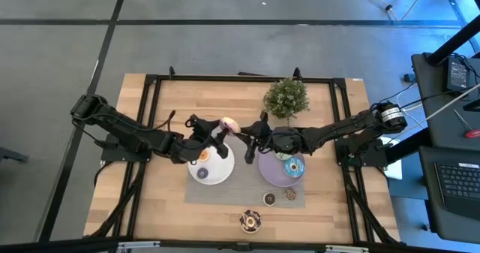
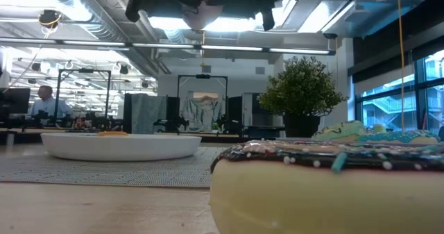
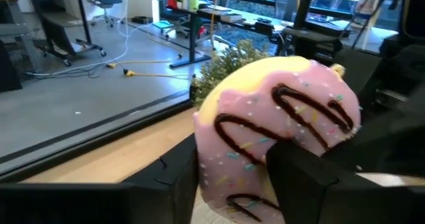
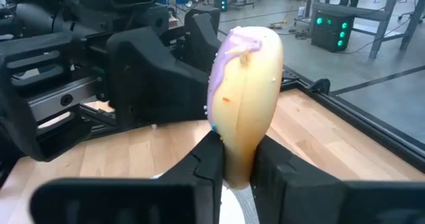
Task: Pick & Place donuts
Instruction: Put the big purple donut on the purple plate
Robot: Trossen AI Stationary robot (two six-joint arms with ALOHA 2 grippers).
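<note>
The pink donut (image 1: 229, 124), iced with chocolate drizzle, is in the air above the white plate's (image 1: 222, 176) far edge, between both grippers. My left gripper (image 1: 222, 135) reaches it from the left and my right gripper (image 1: 248, 137) from the right, each shut on it. An orange mini donut (image 1: 203, 155) and a purple one (image 1: 202, 173) lie on the white plate. The blue donut (image 1: 293, 167) and the green-white donut (image 1: 283, 155) lie on the lilac plate (image 1: 268, 173). The chocolate-sprinkled donut (image 1: 250, 221) lies at the near edge. My left gripper pinches the pink donut's lower part (image 3: 226, 177) between its two fingers (image 3: 180, 177); the iced face is tilted toward the wrist camera. The donut is lifted clear of the table. My right gripper pinches the donut's rim (image 4: 240, 151) across its thickness, one finger (image 4: 207, 163) on the iced face and one on the pale underside. It comes level from the table's right. The donut stands on edge above the fingers.
A potted plant (image 1: 286, 97) stands just behind the grippers at the table's far side. A dark brown mini donut (image 1: 269, 199) and a speckled one (image 1: 290, 195) lie on the grey mat (image 1: 225, 193) in front of the lilac plate. A black frame borders the table.
</note>
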